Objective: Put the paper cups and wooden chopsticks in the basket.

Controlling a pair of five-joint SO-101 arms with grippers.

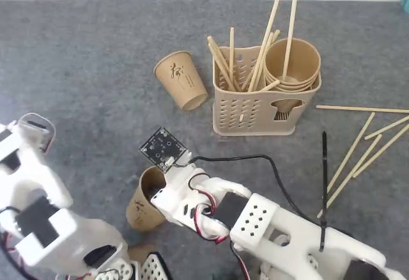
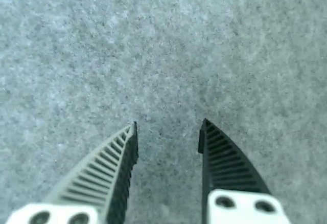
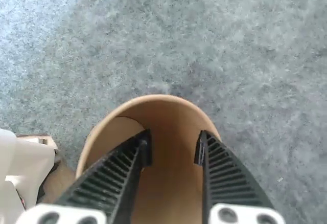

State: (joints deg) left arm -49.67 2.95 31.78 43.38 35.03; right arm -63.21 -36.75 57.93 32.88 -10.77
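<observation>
A tan basket (image 1: pixel 255 110) stands at the back, holding stacked paper cups (image 1: pixel 293 62) and several chopsticks (image 1: pixel 262 43). One paper cup (image 1: pixel 182 80) lies on its side just left of the basket. A second paper cup (image 1: pixel 140 211) sits near the front, its mouth facing my right arm. My right gripper (image 3: pixel 172 144) is open with both fingertips inside the mouth of that cup (image 3: pixel 171 114). My left gripper (image 2: pixel 168 132) is open over bare grey carpet with nothing between its fingers. Several loose chopsticks (image 1: pixel 356 153) lie on the carpet at the right.
The grey carpet (image 1: pixel 83 62) covers the table. A black cable (image 1: pixel 268 165) loops over my right arm, and a black rod (image 1: pixel 324 165) stands near the loose chopsticks. The left arm's white body (image 1: pixel 38 203) occupies the front left corner.
</observation>
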